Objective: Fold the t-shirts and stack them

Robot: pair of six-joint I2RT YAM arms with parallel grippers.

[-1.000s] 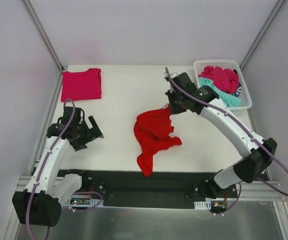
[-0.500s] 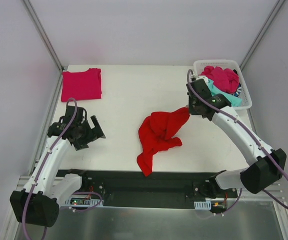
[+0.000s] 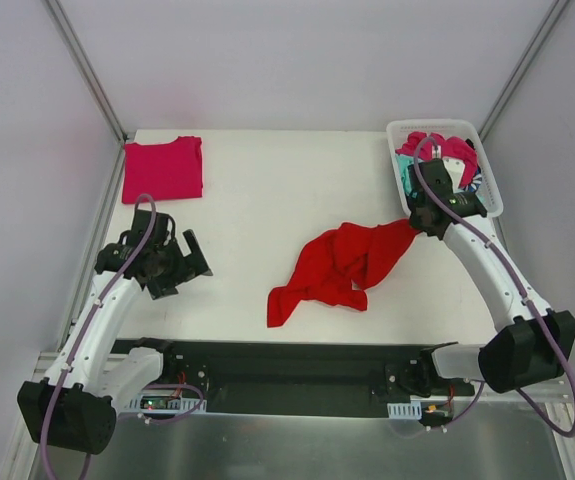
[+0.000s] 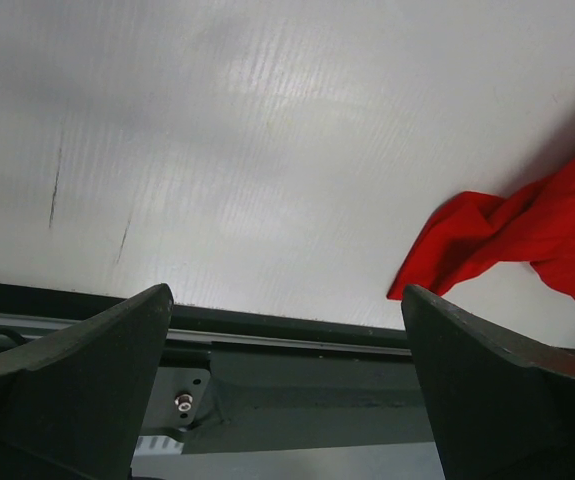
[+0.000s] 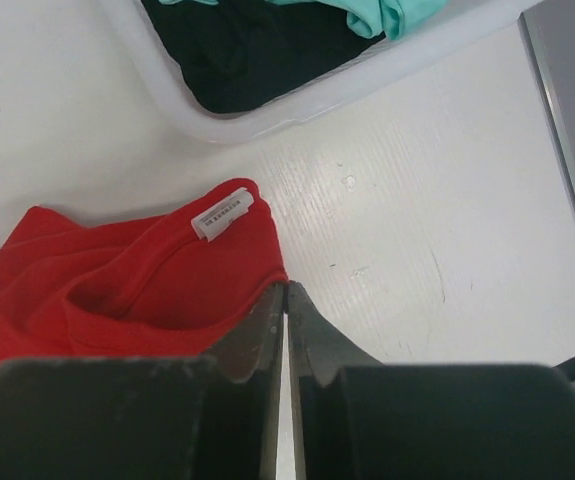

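Right tool (image 3: 416, 220): pinched shut on an edge of the large bright red cloth t-shirt (image 3: 342, 265), just beside its white sewn-in label (image 5: 222, 214) (so probably the neck end).
Left tool (image 3: 182, 270): fingers spread wide, holding nothing, over the white counter (image 3: 267, 200) near its left edge.
Red shirt, place: crumpled and unfolded, between the counter's middle and its right edge. The held end is just beside the white plastic lattice basket (image 3: 435, 124) at the far right corner.
Red shirt, long axis: slanted, running from the held end by the right edge to a free tail close to the near edge, about mid-width.
Key relation: the free tail lies to the right of the left tool, well apart from it. The left arm is the nearer one to that end.
Other shirts: a folded magenta-pink t-shirt (image 3: 163, 168) sits at the far left corner. Magenta, teal and dark shirts (image 3: 447, 155) are heaped in the basket.
Judgement: this looks like the spreading step, with no fold started. The cloth probably needs a second grip at the tail before it will lie flat.
Risk: a thin single-edge pinch may slip under pull.
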